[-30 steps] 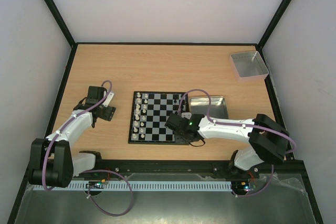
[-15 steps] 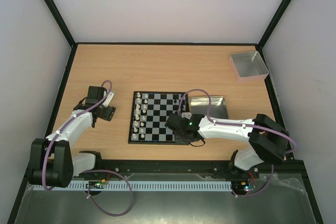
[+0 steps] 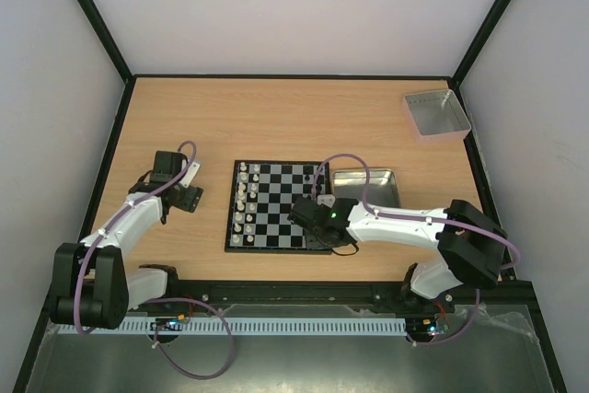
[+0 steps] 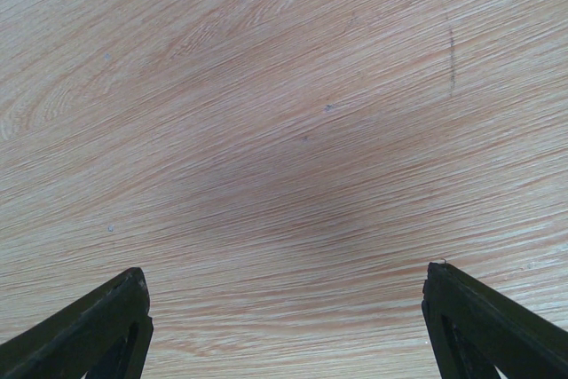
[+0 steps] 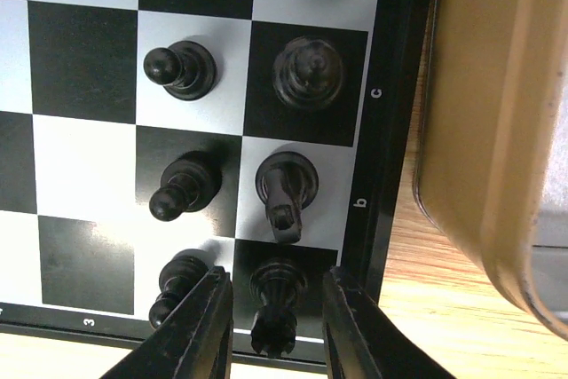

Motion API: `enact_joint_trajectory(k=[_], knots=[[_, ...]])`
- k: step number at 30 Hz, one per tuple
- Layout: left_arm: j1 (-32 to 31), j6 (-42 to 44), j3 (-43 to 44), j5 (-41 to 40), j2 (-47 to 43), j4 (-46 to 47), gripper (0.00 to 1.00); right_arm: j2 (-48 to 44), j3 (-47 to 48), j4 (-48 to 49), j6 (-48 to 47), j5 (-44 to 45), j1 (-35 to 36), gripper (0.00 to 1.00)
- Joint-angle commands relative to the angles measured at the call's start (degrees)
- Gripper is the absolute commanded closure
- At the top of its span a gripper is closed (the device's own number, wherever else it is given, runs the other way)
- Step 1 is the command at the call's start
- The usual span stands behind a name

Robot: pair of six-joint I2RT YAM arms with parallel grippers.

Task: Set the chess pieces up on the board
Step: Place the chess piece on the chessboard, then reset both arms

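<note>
The board (image 3: pixel 267 209) is lying near the middle of the counter's (image 3: pixel 276 117) near edge, with the tin (image 3: pixel 373 189) sitting just beside its right edge. White pieces (image 3: pixel 241 204) are standing in two files along the board's left edge, and black pieces (image 5: pixel 306 73) are standing along its right. The right hand (image 5: pixel 277 277) is hovering over the board's near right corner. Its fingers (image 5: pixel 209 330) are standing narrowly apart on either side of a black piece (image 5: pixel 275 303) on the corner square, not touching it. The left hand (image 4: pixel 284 268) is gaping wide over the counter near its left edge. A tray (image 3: pixel 436 114) is sitting at the far right corner.
</note>
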Motion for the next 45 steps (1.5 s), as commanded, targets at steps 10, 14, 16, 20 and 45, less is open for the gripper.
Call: enact_joint_trajectory(k=[10, 14, 16, 20, 45], knots=[[-0.25, -0.44, -0.66, -0.60, 0.28, 0.03, 0.16, -3.25, 3.07, -3.78, 0.49, 2.84, 0.53, 0.72], [-0.25, -0.44, -0.66, -0.52, 0.27, 0.00, 0.16, -4.46, 5.84, -5.63, -0.15, 3.91, 0.55, 0.72], [-0.30, -0.35, -0.66, -0.52, 0.35, 0.03, 0.16, -5.62, 7.77, -7.09, -0.99, 5.59, 0.53, 0.67], [-0.81, -0.33, 0.11, -0.47, -0.43, -0.98, 0.17, -8.28, 11.23, -10.96, -2.07, 11.59, 0.53, 0.53], [-18.06, 8.01, 35.84, 24.74, -12.54, -43.73, 0.01, -20.44, 9.60, -11.63, -6.05, 18.68, 0.58, 0.19]])
